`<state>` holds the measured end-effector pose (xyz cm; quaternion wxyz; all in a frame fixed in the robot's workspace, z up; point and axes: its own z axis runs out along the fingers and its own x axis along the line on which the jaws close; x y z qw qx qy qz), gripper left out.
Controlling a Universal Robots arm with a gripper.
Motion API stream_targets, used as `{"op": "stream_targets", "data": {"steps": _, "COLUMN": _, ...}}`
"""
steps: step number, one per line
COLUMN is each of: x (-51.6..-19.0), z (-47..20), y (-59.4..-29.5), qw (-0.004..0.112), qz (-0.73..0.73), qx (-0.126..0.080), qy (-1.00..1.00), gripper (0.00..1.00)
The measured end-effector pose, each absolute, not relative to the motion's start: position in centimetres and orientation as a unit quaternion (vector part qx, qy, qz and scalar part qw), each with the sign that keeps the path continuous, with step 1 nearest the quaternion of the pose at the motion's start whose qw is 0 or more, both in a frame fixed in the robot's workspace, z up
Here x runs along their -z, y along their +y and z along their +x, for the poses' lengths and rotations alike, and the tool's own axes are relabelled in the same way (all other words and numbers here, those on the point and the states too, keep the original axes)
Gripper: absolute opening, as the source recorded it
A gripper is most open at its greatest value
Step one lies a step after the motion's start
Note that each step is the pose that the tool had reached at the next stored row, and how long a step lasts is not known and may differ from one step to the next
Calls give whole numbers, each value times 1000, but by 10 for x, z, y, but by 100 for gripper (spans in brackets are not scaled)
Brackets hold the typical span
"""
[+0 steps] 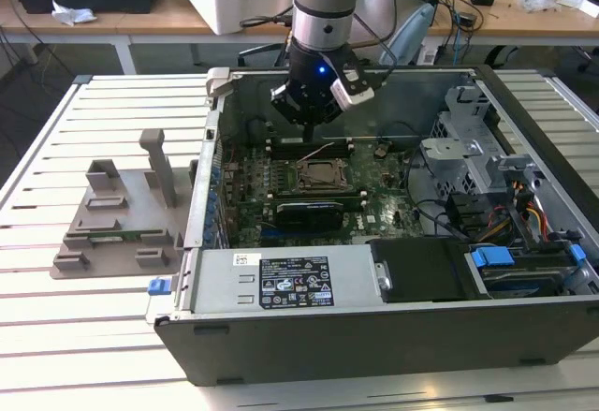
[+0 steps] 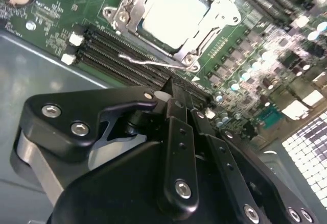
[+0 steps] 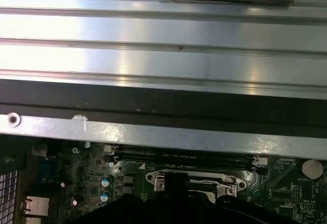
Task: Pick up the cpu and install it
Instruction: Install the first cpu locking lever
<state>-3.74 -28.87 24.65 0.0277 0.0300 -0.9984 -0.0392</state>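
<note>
- One open computer case (image 1: pixel 374 336) lies on the slatted tabletop (image 1: pixel 75 336), its power supply (image 1: pixel 290 280) nearest in the exterior view.
- Beyond it, the cpu (image 2: pixel 176 9) sits in the motherboard socket (image 2: pixel 120 17), silvery top showing.
- Just above the socket's far edge hangs the gripper (image 1: pixel 309 135); its fingers (image 2: pixel 179 132) are drawn narrowly together, holding nothing.
- Off to the exterior view's left stands a grey holder tray (image 1: pixel 122 219).
</note>
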Motion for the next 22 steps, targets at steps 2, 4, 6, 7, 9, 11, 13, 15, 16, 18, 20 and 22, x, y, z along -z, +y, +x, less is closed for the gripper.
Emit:
{"op": "stream_targets", "data": {"steps": 2, "x": -242, "z": -37, "y": -289, "qw": 28, "qz": 30, "qx": 43, "qy": -998, "gripper": 11}}
{"op": "stream_targets", "data": {"steps": 4, "x": -238, "z": -37, "y": -289, "qw": 28, "qz": 30, "qx": 43, "qy": -998, "gripper": 11}}
{"op": "stream_targets", "data": {"steps": 6, "x": -231, "z": -37, "y": -289, "qw": 28, "qz": 30, "qx": 43, "qy": -998, "gripper": 11}}
{"op": "stream_targets", "data": {"steps": 7, "x": -230, "z": -35, "y": -288, "qw": 28, "qz": 30, "qx": 43, "qy": -998, "gripper": 11}}
{"op": "stream_targets", "data": {"steps": 9, "x": -229, "z": -30, "y": -288, "qw": 29, "qz": 30, "qx": 43, "qy": -998, "gripper": 11}}
{"op": "stream_targets", "data": {"steps": 11, "x": -227, "z": -25, "y": -288, "qw": 31, "qz": 30, "qx": 43, "qy": -998, "gripper": 11}}
{"op": "stream_targets", "data": {"steps": 13, "x": -225, "z": -24, "y": -285, "qw": 31, "qz": 31, "qx": 43, "qy": -998, "gripper": 11}}
{"op": "stream_targets", "data": {"steps": 15, "x": -224, "z": -24, "y": -284, "qw": 31, "qz": 32, "qx": 43, "qy": -998, "gripper": 11}}
{"op": "stream_targets", "data": {"steps": 16, "x": -224, "z": -23, "y": -284, "qw": 31, "qz": 32, "qx": 43, "qy": -998, "gripper": 11}}
{"op": "stream_targets", "data": {"steps": 18, "x": -223, "z": -22, "y": -284, "qw": 31, "qz": 32, "qx": 43, "qy": -998, "gripper": 11}}
{"op": "stream_targets", "data": {"steps": 20, "x": -223, "z": -20, "y": -285, "qw": 31, "qz": 32, "qx": 43, "qy": -998, "gripper": 11}}
{"op": "stream_targets", "data": {"steps": 22, "x": -222, "z": -18, "y": -285, "qw": 32, "qz": 32, "qx": 43, "qy": -998, "gripper": 11}}
